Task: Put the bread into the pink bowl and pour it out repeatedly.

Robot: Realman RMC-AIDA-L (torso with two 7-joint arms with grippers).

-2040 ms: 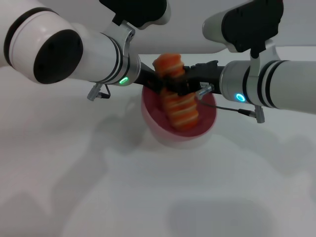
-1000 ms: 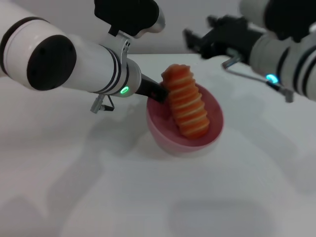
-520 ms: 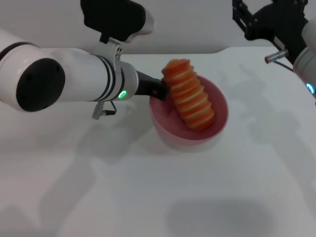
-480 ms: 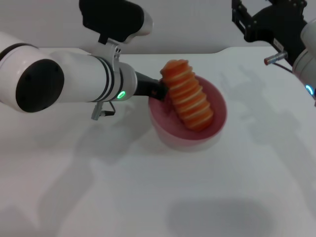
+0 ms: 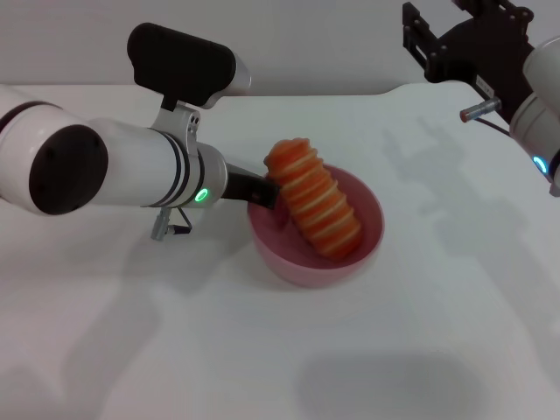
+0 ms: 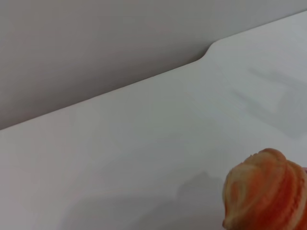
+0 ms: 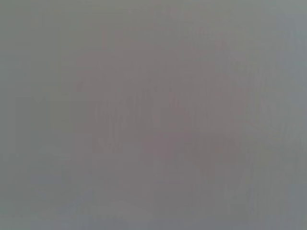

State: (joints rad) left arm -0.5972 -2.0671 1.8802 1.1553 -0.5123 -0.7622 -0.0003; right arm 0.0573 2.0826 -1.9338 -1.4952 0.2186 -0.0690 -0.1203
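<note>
Your left gripper (image 5: 262, 194) is gripping the far-left rim of the pink bowl (image 5: 317, 229), its fingers closed on that edge, and it is dragging the bowl a little toward you and leftward compared with half a second ago. The bread (image 5: 312, 207) is lying slantwise in the bowl, one end poking up over the rim by the gripper, the other resting low against the inner wall, much as it was before. Further right, your right gripper (image 5: 426, 45) is hanging high over the table's (image 5: 262, 350) far right corner, fingers spread and holding nothing, barely shifted. Your left wrist view is catching only the bread's upper end (image 6: 265, 191) against bare table and the grey wall (image 6: 96, 43), no bowl; your right wrist view is giving you nothing but blank grey
</note>
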